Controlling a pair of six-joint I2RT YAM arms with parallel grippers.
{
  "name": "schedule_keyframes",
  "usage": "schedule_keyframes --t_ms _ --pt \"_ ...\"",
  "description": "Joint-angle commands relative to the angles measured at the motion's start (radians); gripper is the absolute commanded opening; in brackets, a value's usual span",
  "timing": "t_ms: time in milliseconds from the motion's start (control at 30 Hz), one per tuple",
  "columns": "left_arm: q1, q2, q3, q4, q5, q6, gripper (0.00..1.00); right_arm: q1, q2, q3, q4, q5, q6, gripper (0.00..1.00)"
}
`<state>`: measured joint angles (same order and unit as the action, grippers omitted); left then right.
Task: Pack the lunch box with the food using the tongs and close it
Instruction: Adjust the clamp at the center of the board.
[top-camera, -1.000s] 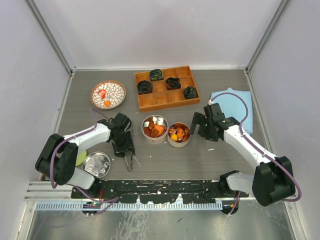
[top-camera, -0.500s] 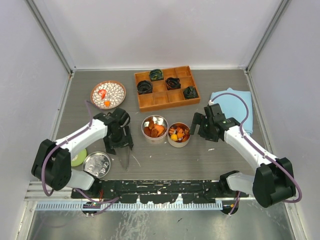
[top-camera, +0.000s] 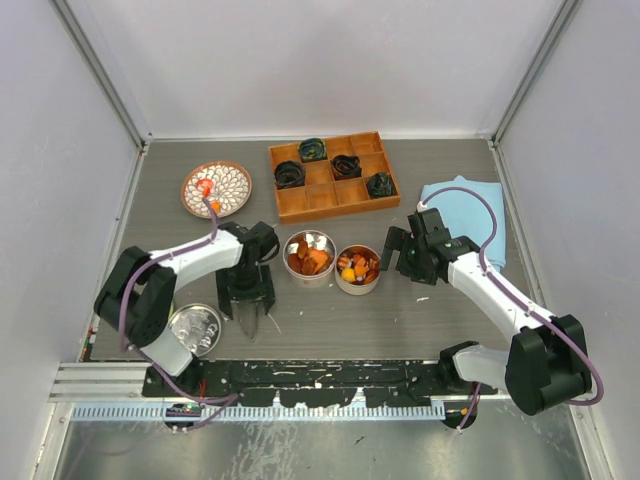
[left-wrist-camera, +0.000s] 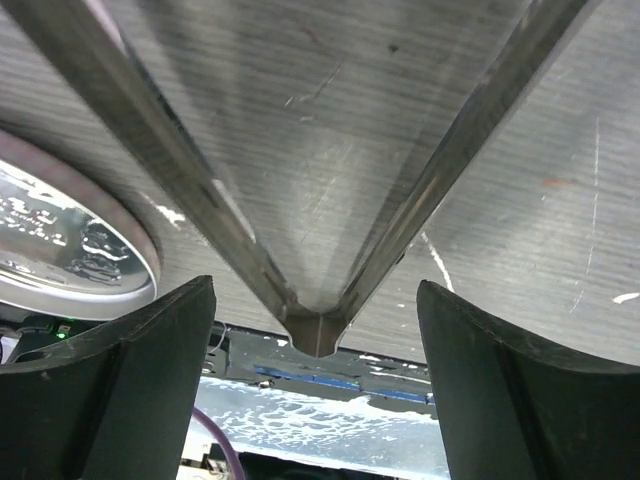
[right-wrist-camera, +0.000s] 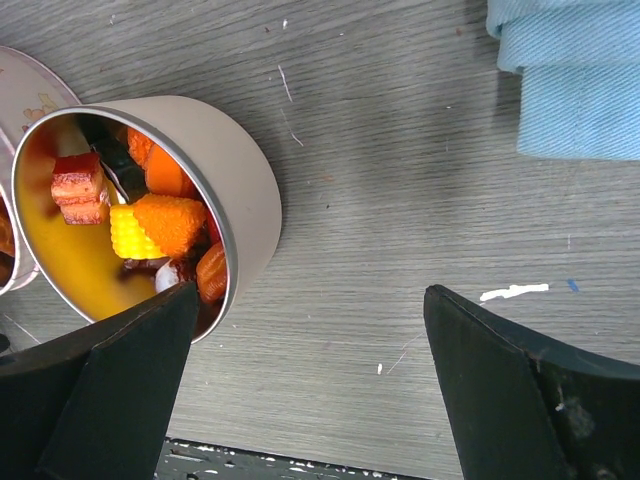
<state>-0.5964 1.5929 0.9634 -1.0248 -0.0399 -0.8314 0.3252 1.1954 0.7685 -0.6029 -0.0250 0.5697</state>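
The left pincer (top-camera: 248, 306) hangs low on its bent arm, tips toward the near edge and jaws spread wide, while the right pincer (top-camera: 389, 256) angles inward, jaws equally wide.

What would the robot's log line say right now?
left gripper open over tongs on table | right gripper open beside food tin

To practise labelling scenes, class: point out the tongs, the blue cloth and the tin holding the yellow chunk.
tongs (left-wrist-camera: 318, 330), left wrist view, on the joined end.
blue cloth (right-wrist-camera: 575, 100), right wrist view, on the lower fold.
tin (right-wrist-camera: 248, 195), right wrist view, on its outer wall.
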Motion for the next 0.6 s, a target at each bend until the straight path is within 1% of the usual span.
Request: schedule_keyframes --t_ms 0,200,367,467,567 --pt "-0.008 0.067 0.072 0.032 -0.010 0.005 0.81 -0.004 -0.010 0.010 0.032 0.005 -0.019 1.00" --pt "-0.006 0.175 0.103 0.045 -0.018 0.044 0.74 -0.004 -0.004 0.014 0.026 0.015 -0.026 1.00" --pt "0.014 0.155 0.063 0.122 0.025 0.046 0.73 -0.005 -0.003 0.013 0.023 0.025 -0.027 1.00" --pt "0.038 0.142 0.050 0.142 0.027 0.039 0.72 -0.003 -0.001 0.012 0.023 0.024 -0.027 1.00" --pt "0.067 0.135 0.026 0.167 0.039 0.013 0.67 -0.005 0.002 0.015 0.023 0.022 -0.024 1.00"
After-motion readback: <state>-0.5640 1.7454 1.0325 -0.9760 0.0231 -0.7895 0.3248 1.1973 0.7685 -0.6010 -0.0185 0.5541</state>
